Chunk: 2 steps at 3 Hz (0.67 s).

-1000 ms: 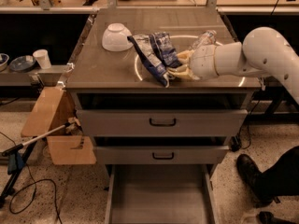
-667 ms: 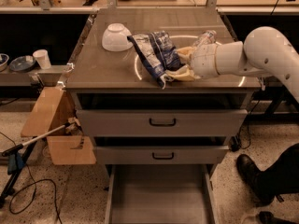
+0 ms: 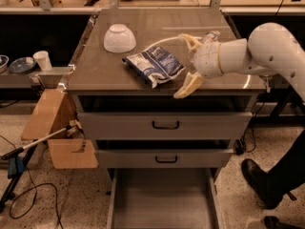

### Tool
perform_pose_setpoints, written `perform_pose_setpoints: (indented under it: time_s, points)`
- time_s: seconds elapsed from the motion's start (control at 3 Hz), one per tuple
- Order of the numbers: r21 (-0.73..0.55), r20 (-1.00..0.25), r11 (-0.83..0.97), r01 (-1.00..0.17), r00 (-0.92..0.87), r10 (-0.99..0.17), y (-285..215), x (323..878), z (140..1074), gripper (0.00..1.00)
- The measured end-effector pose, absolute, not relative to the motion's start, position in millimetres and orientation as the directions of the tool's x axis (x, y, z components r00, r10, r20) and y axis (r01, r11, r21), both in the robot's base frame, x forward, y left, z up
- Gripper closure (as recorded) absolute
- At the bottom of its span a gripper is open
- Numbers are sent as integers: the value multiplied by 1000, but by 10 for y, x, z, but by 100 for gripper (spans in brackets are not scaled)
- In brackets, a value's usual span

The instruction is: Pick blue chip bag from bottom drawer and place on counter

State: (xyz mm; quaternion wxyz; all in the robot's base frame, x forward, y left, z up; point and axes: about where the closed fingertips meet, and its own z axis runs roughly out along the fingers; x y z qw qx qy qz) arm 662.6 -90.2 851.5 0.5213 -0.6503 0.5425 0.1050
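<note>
The blue chip bag (image 3: pixel 155 64) lies flat on the counter (image 3: pixel 109 68), near the front edge, just left of the middle. My gripper (image 3: pixel 187 63) is just to the right of the bag, with its two tan fingers (image 3: pixel 187 87) spread wide apart and nothing between them. One finger reaches over the counter behind the bag, the other hangs at the counter's front edge. The bottom drawer (image 3: pixel 162 199) stands pulled out below, and its grey floor shows bare.
A white upturned bowl (image 3: pixel 119 37) sits on the counter at the back left. A clear plastic bottle (image 3: pixel 210 36) lies behind my wrist. The two upper drawers (image 3: pixel 164 125) stand slightly open. A cardboard box (image 3: pixel 52 128) and a stick stand left; a person's leg (image 3: pixel 276 175) is right.
The bag was held up on edge in my gripper; now it lies flat on the counter. My fingers have opened and let it go.
</note>
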Motion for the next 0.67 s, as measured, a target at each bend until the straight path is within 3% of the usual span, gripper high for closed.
perform_pose_setpoints:
  time_s: [0.67]
  points:
    - [-637,-672,150,-756,449,-589,-864,6783,8974,0]
